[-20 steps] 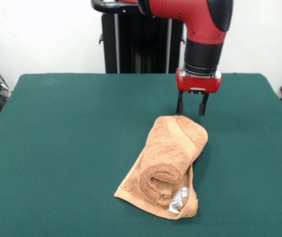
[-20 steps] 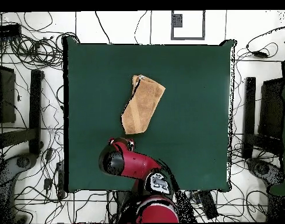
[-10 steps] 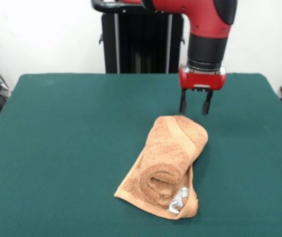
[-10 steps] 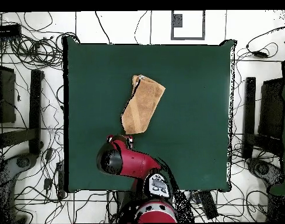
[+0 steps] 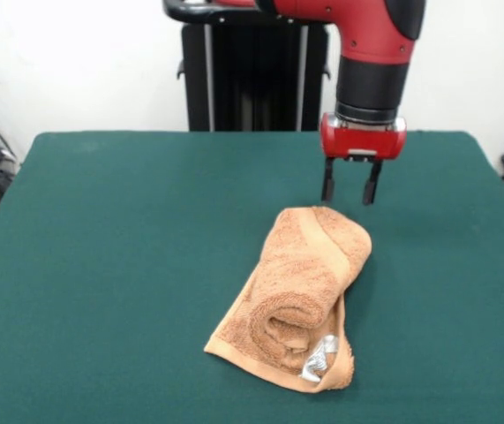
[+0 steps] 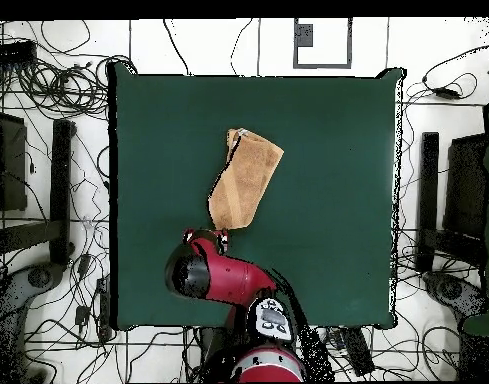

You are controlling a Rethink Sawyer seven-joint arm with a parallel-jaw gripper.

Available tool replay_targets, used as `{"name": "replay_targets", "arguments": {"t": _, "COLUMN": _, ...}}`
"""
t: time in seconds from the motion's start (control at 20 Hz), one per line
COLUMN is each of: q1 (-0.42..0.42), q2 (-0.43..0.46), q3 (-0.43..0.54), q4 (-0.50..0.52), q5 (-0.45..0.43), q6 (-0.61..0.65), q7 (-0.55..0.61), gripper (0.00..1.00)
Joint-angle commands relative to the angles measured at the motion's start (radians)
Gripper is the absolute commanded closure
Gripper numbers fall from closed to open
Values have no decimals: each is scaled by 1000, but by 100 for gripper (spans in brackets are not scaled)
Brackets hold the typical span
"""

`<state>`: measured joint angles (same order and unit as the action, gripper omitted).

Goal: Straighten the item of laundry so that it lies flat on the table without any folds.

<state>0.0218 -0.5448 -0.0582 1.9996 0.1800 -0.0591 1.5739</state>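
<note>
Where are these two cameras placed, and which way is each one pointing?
Front view: across the table, facing the robot; shows the pedestal, the red arm's lower end and the open gripper above the towel's far end.
Overhead view: above, looking straight down; shows the robot's base and arm at the bottom.
Both show the rumpled towel on the green table.

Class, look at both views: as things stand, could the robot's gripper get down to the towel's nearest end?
Probably yes. The gripper hangs open above the table, just behind the towel, and nothing lies between them.
</note>
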Motion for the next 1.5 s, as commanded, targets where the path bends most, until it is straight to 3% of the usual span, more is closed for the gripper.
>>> {"name": "replay_targets", "arguments": {"t": 0.05, "q1": 2, "q2": 94, "q3": 52, "q4": -101, "q5": 35, "q6": 21, "q7": 185, "gripper": 0}}
{"name": "replay_targets", "arguments": {"t": 0.75, "q1": -10, "q2": 134, "q3": 59, "q4": -135, "q5": 34, "q6": 2, "q7": 192, "gripper": 0}}
{"name": "replay_targets", "arguments": {"t": 1.5, "q1": -7, "q2": 101, "q3": 53, "q4": -126, "q5": 47, "q6": 31, "q7": 203, "gripper": 0}}
